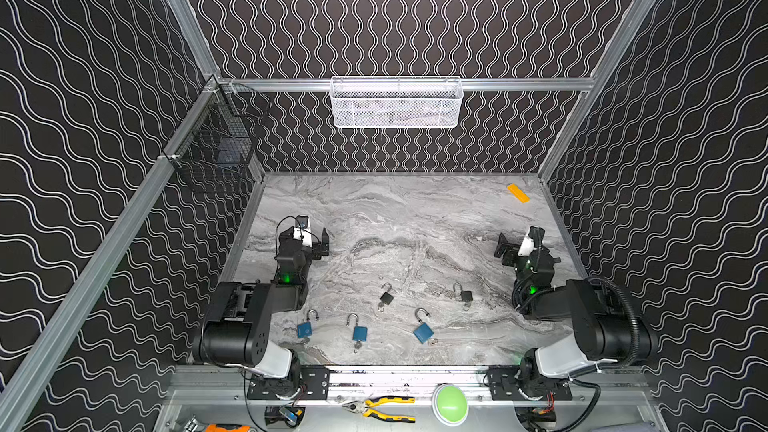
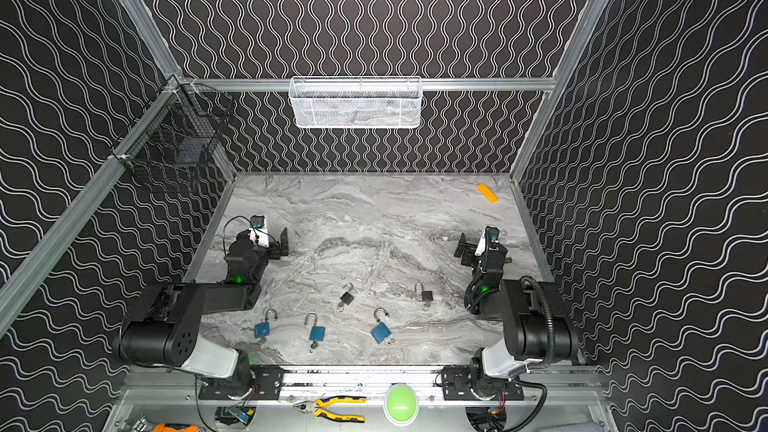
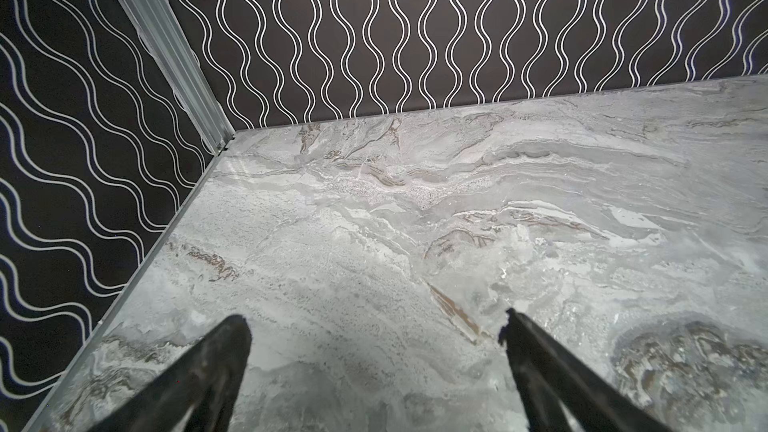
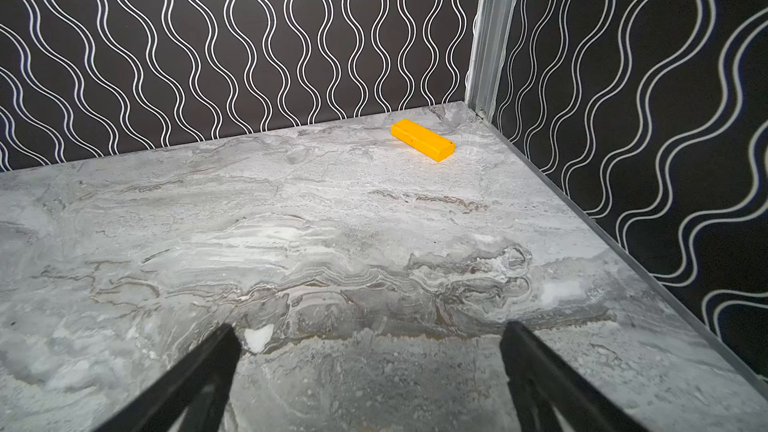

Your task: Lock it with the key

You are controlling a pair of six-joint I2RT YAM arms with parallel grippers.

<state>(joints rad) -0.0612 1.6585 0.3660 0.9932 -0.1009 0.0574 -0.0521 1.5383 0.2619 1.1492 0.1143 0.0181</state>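
Three blue padlocks (image 1: pixel 304 328) (image 1: pixel 359 332) (image 1: pixel 423 331) and two black padlocks (image 1: pixel 386 297) (image 1: pixel 466 295) lie on the marble table near its front, all with shackles swung open. Each seems to have a small key (image 1: pixel 356 344) at its base. My left gripper (image 1: pixel 324 243) hovers open at the left, behind the padlocks. Its wrist view shows only bare marble between the fingers (image 3: pixel 232 338). My right gripper (image 1: pixel 503 249) is open at the right, also behind the padlocks, with nothing between its fingers (image 4: pixel 519 342). No padlock appears in either wrist view.
An orange block (image 1: pixel 518 193) (image 4: pixel 422 145) lies in the far right corner. A white mesh basket (image 1: pixel 395 103) hangs on the back rail and a black wire basket (image 1: pixel 216 147) on the left rail. Pliers (image 1: pixel 384 407) and a green button (image 1: pixel 450 404) sit below the front rail.
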